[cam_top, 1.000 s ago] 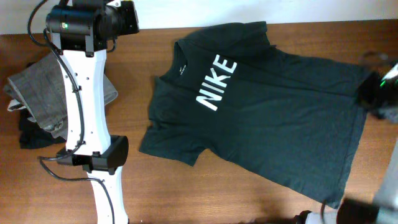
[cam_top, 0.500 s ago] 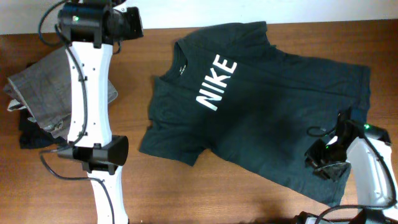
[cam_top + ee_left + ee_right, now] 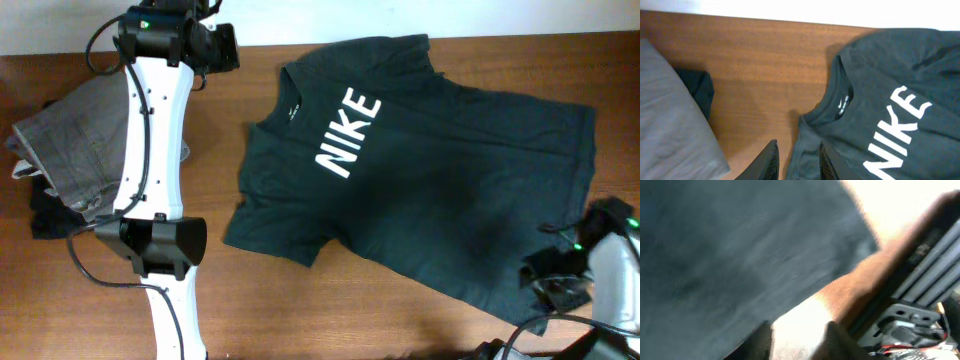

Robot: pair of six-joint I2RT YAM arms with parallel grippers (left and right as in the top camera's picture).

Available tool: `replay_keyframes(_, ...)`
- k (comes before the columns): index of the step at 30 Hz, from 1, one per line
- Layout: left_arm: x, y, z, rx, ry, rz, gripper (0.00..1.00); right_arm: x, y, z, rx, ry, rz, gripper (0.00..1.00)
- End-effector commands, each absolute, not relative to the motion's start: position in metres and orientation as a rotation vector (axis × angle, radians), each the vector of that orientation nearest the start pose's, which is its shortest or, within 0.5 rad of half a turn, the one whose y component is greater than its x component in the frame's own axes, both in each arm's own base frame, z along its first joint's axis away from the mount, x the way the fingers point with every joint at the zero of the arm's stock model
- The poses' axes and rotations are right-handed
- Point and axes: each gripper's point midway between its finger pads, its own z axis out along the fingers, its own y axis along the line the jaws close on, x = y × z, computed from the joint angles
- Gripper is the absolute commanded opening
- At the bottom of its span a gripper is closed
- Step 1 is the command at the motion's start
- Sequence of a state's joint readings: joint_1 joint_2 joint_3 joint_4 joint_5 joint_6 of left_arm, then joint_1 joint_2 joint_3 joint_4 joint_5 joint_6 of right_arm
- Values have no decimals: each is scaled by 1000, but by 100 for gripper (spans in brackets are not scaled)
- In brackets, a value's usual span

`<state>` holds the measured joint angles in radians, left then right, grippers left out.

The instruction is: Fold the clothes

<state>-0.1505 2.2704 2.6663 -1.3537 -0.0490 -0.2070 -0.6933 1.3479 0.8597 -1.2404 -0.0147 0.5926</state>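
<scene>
Two sets of fingers are released: left fingers (image 3: 769,161) hang empty beside the collar (image 3: 840,102), and right fingers (image 3: 845,340), blurred, look parted at lower right. The T-shirt (image 3: 420,190) lies flat on the bench (image 3: 300,300), mid-frame. Each set should probably pinch one edge cleanly.

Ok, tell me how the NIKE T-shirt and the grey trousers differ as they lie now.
The T-shirt lies spread open, unfolded; the grey trousers are folded into a compact pile. The T-shirt is dark green with white lettering; the trousers are lighter grey and plain. The T-shirt lies straight on the table; the trousers sit on a black garment. Both rest on the same wooden table.
</scene>
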Motion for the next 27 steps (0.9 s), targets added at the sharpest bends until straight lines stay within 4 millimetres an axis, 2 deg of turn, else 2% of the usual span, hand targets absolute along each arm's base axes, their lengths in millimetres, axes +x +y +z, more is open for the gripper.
replay_keyframes(1,533,-75,263,-96,2520,-101,27,106,-119,65,2215,2467,-13,44)
replay_keyframes(3,536,-75,265,-96,2508,-104,26,97,-122,61,2313,2385,36,45)
replay_keyframes(5,538,-75,266,-96,2499,-106,27,91,-122,57,2384,2323,78,52)
replay_keyframes(9,539,-70,266,-109,2495,-102,27,85,-122,54,2449,2258,129,52)
replay_keyframes(14,540,-56,265,-125,2501,-113,27,88,-128,52,2383,2289,112,52)
replay_keyframes(20,539,-61,265,-68,2509,-251,27,93,-129,52,2309,2330,150,52)
replay_keyframes(27,539,-63,265,-46,2511,-255,27,103,-132,51,2178,2415,94,50)
